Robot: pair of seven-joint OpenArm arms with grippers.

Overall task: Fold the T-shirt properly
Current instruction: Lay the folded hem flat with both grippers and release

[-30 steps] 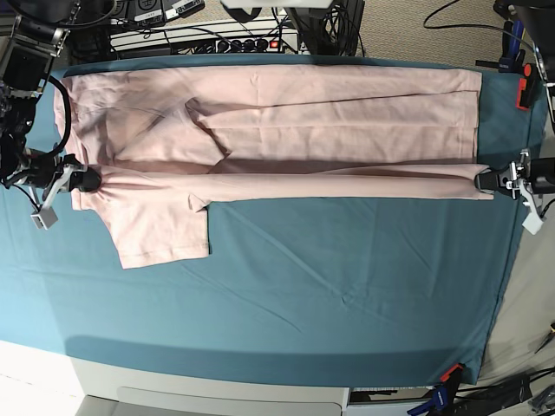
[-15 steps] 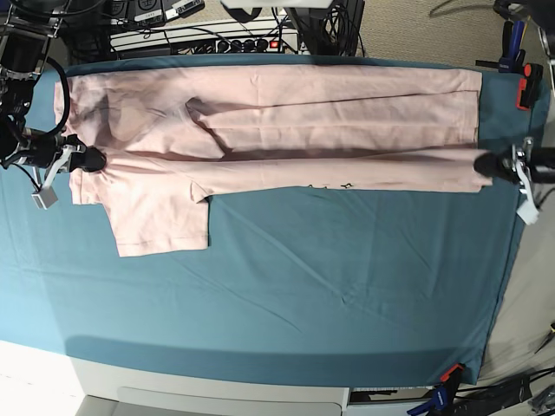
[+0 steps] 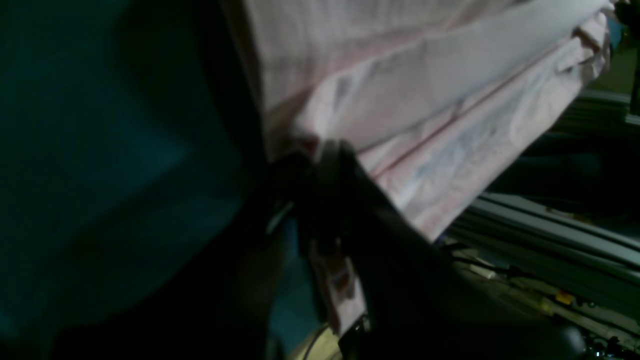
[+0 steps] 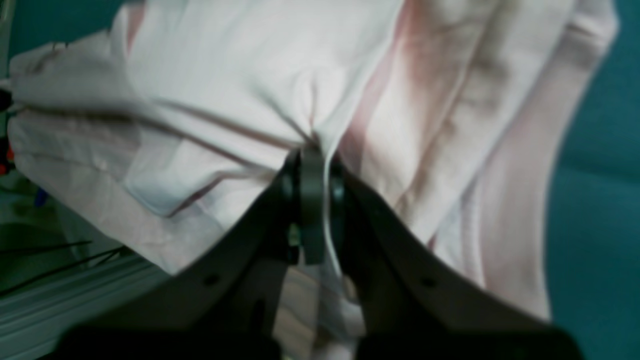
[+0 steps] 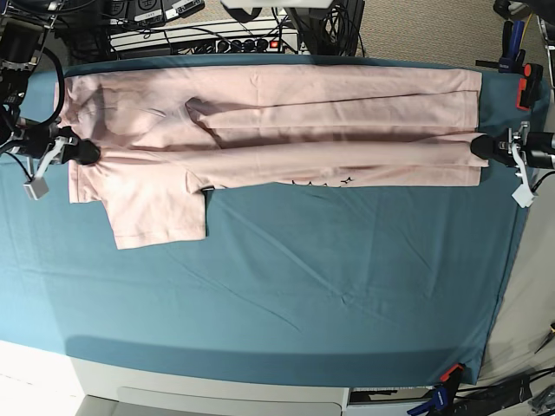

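Note:
The pale pink T-shirt [image 5: 286, 121] lies stretched across the far half of the teal cloth, its near long edge lifted and carried toward the back. A thin strip of black print [image 5: 323, 182] shows under that raised fold. One sleeve [image 5: 156, 212] hangs flat toward the front at the left. My left gripper [image 5: 482, 146] is shut on the shirt's right end, and pink fabric [image 3: 425, 125] bunches at its dark fingers [image 3: 330, 170]. At the shirt's left end my right gripper [image 5: 89, 153] is shut on the fold, its fingers [image 4: 312, 200] pinching cloth [image 4: 250, 100].
The teal table cloth [image 5: 347, 286] covers the table's front half. Orange clamps [image 5: 525, 87] hold it at the far right corner and at the front right [image 5: 448, 374]. Cables and a power strip [image 5: 234, 39] sit behind the back edge.
Both grippers moved toward the table's back, carrying the shirt's lifted edge over its far half. The fold rolled further, and black print has come into view underneath it.

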